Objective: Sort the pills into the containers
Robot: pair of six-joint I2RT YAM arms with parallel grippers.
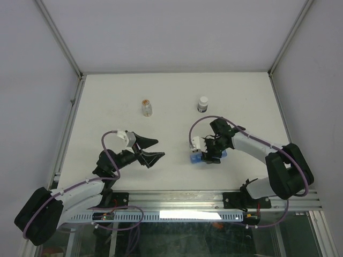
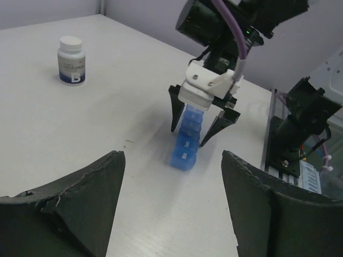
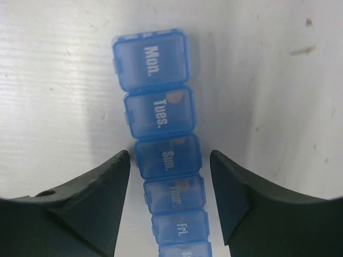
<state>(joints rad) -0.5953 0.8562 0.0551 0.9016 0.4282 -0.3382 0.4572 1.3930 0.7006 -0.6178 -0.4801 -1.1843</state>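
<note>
Right jaws: part open, astride the pill organiser (image 3: 161,112) at its Sun. cell; nothing clamped.
Right fingers (image 3: 88,198): black, one on each side of the strip, close beside it; a sliver of counter (image 1: 107,96) shows on each side.
Pill organiser: blue translucent strip of square cells in a row, lying flat near the front edge of the counter, right of centre, under the right wrist.
Lids: all those in view are shut; they read Mon., Tues., Sun., Thur., Fri.; the next is cut off by the frame.
Contents: faint orange patches behind the Tues., Sun. and Thur. lids; cannot tell what they are.
Left jaws: wide open, empty, left of centre, pointing towards the organiser and well apart from it.
Left fingers (image 2: 80,209): black, spread to either side of the wrist view.
White bottle (image 1: 202,104): upright, white cap, dark band, far side of the counter beyond the organiser.
Clear vial (image 1: 146,107): upright, orange inside, left of the bottle, well apart from it.
</note>
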